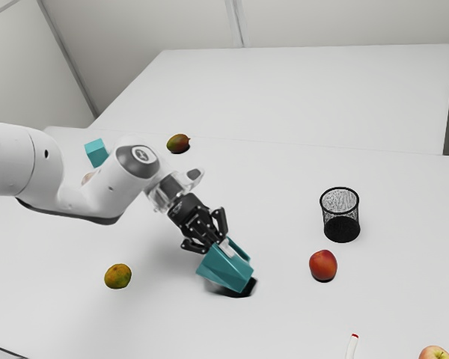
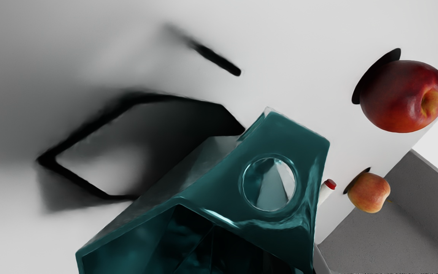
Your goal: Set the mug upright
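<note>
Over the near part of the worktop [image 1: 292, 318], the mug [image 1: 226, 271] is held aslant, not upright.
Its wall appears pinched by the claw [image 1: 223, 245]. If that grip is slight, the mug may be swivelled when its base is pressed down; if released while tilted, it could be toppled toward the red fruit [image 1: 323, 265].

Bright light, dark shadows [image 2: 217, 58], glints on mug [image 2: 291, 131]
</note>
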Motion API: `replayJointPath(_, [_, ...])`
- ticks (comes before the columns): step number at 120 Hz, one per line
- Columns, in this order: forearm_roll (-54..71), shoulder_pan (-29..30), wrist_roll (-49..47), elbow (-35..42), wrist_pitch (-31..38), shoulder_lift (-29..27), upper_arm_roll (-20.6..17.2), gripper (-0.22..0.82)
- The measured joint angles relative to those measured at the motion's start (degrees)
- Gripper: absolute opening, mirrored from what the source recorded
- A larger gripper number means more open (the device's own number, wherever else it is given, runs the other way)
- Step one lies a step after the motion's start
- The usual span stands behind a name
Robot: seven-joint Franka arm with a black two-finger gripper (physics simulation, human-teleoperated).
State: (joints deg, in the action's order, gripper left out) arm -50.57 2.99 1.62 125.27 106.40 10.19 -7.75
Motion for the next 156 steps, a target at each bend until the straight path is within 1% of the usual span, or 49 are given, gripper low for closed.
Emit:
replayJointPath(23, [3.4,-1.3,-0.6,-0.9,0.2,-0.6,-0.1,-0.17])
replayJointPath(32, [6.7,-2.0,-0.8,-1.3,0.3,-1.4,-0.1,-0.17])
replayJointPath(73, [33.2,-3.8,-2.2,-8.8,1.6,-2.4,-0.3,-0.18])
replayJointPath(112, [53.8,-4.0,-3.1,-9.0,6.2,-2.2,-0.3,-0.18])
replayJointPath(132, [58.9,-4.0,-3.4,-8.8,8.2,-2.1,-0.3,-0.18])
replayJointPath(156, [60.6,-4.0,-3.7,-8.3,10.0,-0.8,-0.3,-0.18])
